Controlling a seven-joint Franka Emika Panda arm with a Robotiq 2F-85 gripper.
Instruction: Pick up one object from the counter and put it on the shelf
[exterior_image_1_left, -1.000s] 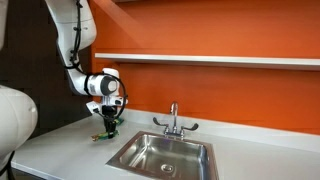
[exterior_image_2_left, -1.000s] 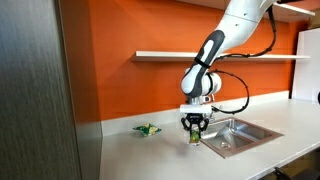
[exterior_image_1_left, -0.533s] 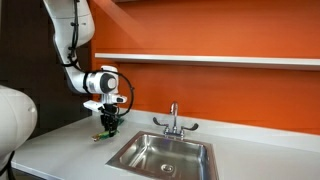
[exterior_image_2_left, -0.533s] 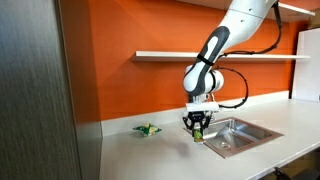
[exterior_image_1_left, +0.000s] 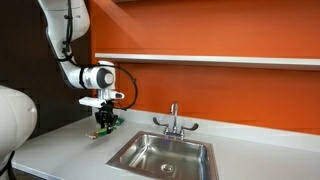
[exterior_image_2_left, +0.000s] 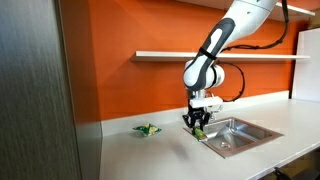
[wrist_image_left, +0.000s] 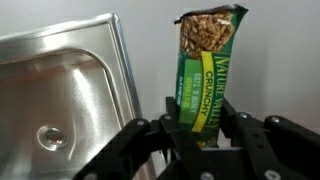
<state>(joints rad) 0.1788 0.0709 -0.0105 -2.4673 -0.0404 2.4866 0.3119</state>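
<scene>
Clamping the object (wrist_image_left: 210, 60) (long axis near horizontal, sticking out from the jaws), the tool (wrist_image_left: 203, 122) hovers above the counter (exterior_image_1_left: 62, 155).

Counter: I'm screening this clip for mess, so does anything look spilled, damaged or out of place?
Nothing stands out. The granola bar looks intact, clamped in the gripper beside the sink. A small green-and-yellow item lies on the counter near the wall; no spill shows.

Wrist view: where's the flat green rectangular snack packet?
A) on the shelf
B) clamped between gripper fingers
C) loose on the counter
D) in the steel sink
B: the flat green rectangular snack packet is clamped in the black gripper, beside the stainless steel sink.
</scene>
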